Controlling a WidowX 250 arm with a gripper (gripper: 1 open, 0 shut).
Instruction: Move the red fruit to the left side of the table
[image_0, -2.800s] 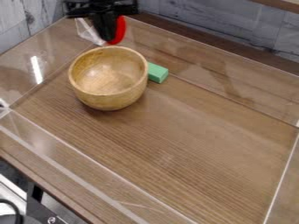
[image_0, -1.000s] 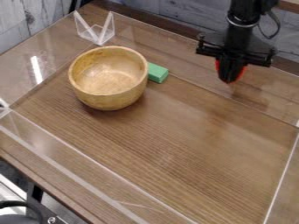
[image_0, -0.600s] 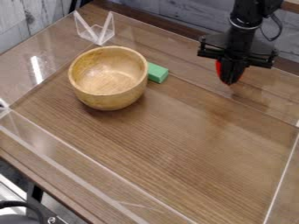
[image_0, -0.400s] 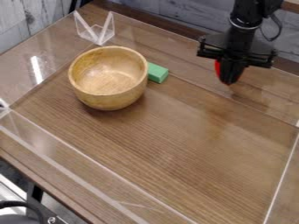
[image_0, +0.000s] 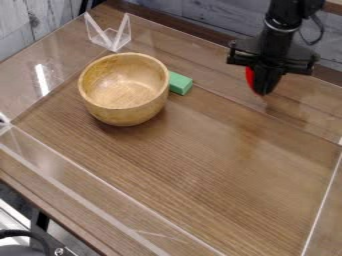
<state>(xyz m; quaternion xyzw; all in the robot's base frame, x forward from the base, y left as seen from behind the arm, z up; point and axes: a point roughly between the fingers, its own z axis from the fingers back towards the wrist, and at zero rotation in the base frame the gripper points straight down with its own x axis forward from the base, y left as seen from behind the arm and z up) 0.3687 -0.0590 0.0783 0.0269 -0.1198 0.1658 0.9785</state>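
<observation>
While pinched from above near the far right edge of the surface (image_0: 214, 165), shows only as a sliver of glossy red between black jaws: the red fruit (image_0: 266, 79). Jaws clamped together on it, pointing steeply down from a black arm (image_0: 285, 18) reaching in at the far right corner. Cannot tell whether held clear of the wood or touching it. Well apart, toward the far left corner: round wooden bowl (image_0: 124, 88), upright, hollow facing up. Just beside the bowl's right rim: flat green block (image_0: 179, 85), lying on the wood grain between bowl and jaws. Along the edges: low clear acrylic walls (image_0: 40, 75), catching pale reflections at the left edge and the far left corner.
</observation>
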